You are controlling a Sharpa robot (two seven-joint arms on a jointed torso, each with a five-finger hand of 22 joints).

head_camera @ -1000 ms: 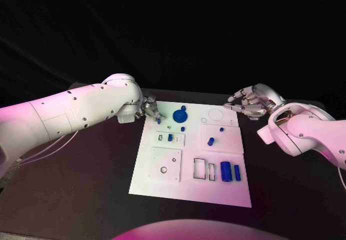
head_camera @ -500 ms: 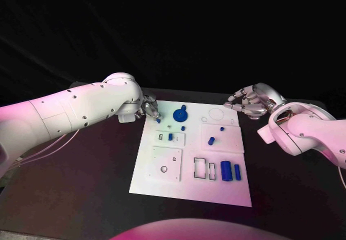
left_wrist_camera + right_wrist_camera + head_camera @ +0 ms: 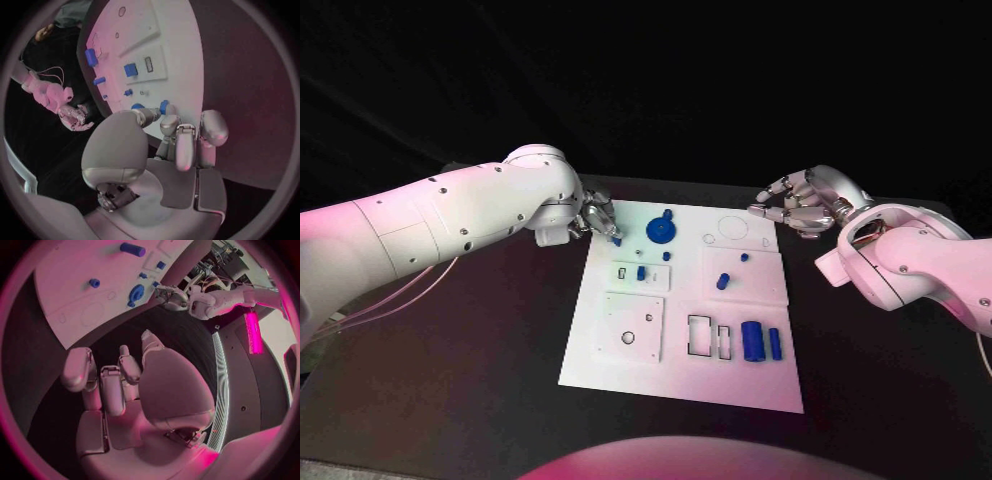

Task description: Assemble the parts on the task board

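The task board (image 3: 682, 345), a white plate, is lying lengthwise in the middle of the black table (image 3: 459, 400), its far edge sitting between the robot's two hands and its near edge reaching toward the robot. Bare dark tabletop is running along both long sides of the board, wider on the left than on the right, and more is lying open beyond its near edge. Small blue parts are scattered over the board's far and middle sections: a round blue disc (image 3: 661, 234) is sitting near the far-left corner, a small blue peg (image 3: 640, 272) is standing in a raised block left of centre, a slanted blue piece (image 3: 723, 283) is resting right of centre, and two blue cylinders (image 3: 753, 343) are lying side by side near the right edge, next to rectangular cut-outs. A square raised plate (image 3: 633, 327) with small holes is occupying the near-left part.

The left hand (image 3: 599, 220) is hovering at the board's far-left corner, its fingers curled in close around a small blue part (image 3: 164, 106) at the fingertips; whether they are actually gripping it cannot be told. The right hand (image 3: 798, 205) is hanging just off the board's far-right corner, fingers curled and apart, holding nothing visible.

Behind the table, the room is falling away into black.
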